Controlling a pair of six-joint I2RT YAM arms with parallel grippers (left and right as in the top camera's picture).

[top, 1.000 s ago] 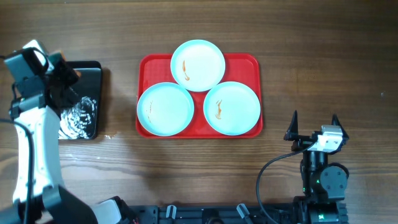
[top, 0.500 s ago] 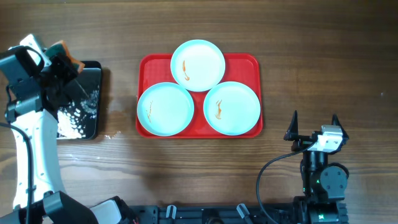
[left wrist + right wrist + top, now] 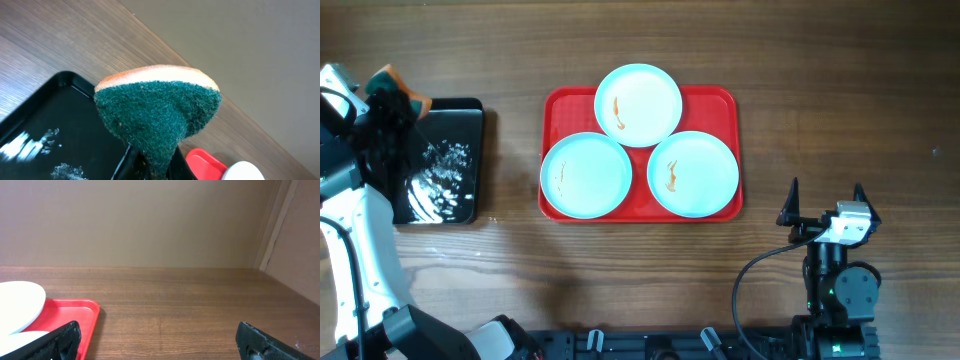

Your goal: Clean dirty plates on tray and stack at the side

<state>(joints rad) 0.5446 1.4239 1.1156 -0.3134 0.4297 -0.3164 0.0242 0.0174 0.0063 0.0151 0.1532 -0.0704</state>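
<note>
Three pale plates lie on the red tray [image 3: 720,100]: one at the back [image 3: 638,105], one front left [image 3: 586,175], one front right [image 3: 693,173]. Each bears a small orange-brown smear. At the far left my left gripper [image 3: 390,105] is shut on a sponge [image 3: 157,115] with a green scouring face and orange back, held up over the far corner of a black tray [image 3: 450,120]. In the left wrist view the red tray's corner [image 3: 205,162] shows beyond the sponge. My right gripper [image 3: 825,200] stands open right of the red tray's front, holding nothing.
White foam [image 3: 440,165] lies spread in the glossy black tray. The right wrist view shows the red tray's edge [image 3: 65,312], a plate rim [image 3: 17,302], bare wooden table [image 3: 175,295] ahead and a wall behind. The right arm's base and cable sit at the front edge.
My left arm has lifted the sponge off the foamy black tray and swung it left and back. The foam stays in the tray. The right arm has not moved.
</note>
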